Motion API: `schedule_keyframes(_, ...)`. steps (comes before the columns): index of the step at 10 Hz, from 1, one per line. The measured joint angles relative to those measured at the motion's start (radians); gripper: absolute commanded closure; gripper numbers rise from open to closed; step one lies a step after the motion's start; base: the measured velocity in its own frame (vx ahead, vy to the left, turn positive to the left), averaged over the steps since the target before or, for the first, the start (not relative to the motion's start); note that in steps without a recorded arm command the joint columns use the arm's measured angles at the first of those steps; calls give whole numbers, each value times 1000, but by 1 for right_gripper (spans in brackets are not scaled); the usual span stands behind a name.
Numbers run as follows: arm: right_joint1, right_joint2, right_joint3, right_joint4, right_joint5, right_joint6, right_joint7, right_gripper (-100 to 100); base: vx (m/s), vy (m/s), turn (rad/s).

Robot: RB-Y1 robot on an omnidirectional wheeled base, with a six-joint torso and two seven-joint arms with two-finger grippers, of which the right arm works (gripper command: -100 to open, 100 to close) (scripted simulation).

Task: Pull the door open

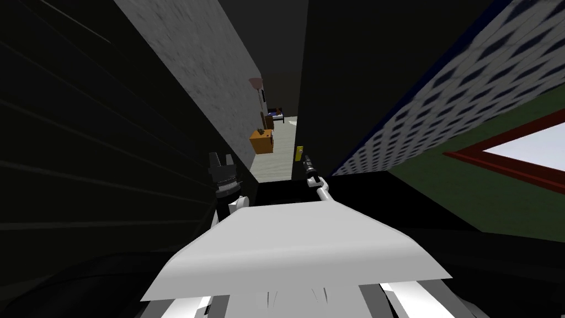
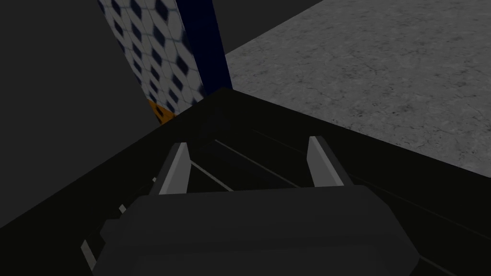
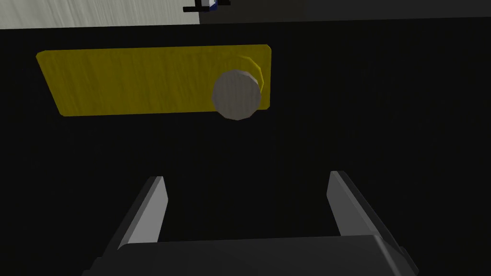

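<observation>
The door [image 1: 331, 83] is a very dark panel standing ajar, edge-on ahead of me. On its face sits a yellow plate [image 3: 144, 79] with a round grey knob [image 3: 236, 94]; the yellow plate [image 1: 299, 153] also shows small in the head view. My right gripper [image 3: 247, 184] is open, a short way off the dark door face, with the knob beyond its fingertips and nothing between them. The right gripper [image 1: 307, 160] reaches toward the plate. My left gripper [image 1: 221, 160] hangs open beside a dark slatted wall; the left gripper [image 2: 249, 153] holds nothing.
Through the gap a pale floor [image 1: 281, 149] runs to an orange cabinet [image 1: 261, 141], a floor lamp [image 1: 256, 84] and a small bed [image 1: 275, 115]. A grey speckled wall [image 1: 193, 61] lies left of the gap, a diamond-patterned wall [image 1: 458, 94] to the right.
</observation>
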Motion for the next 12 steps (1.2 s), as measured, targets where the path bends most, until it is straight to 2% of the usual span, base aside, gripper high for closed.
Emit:
schedule_keyframes(1,0,-10,-9,9,-5,-8,-6,-100,183,59,130)
schedule_keyframes(2,4,-38,-15,-2,-14,1,-22,-100,156,72,122)
schedule_keyframes(3,0,-56,-23,14,-20,-5,-34,-100,173,89,186)
schedule_keyframes(4,-1,-78,-36,39,-29,-21,-45,-100,194,72,147)
schedule_keyframes(5,-2,-92,-47,50,-35,-29,-53,-100,202,57,168)
schedule_keyframes(7,-13,-126,-66,101,-49,-60,-70,-100,127,24,74)
schedule_keyframes(8,-15,-128,-67,104,-50,-64,-73,100,-6,-2,-17)
schedule_keyframes(12,-15,-126,-66,100,-48,-60,-69,100,-19,-2,2)
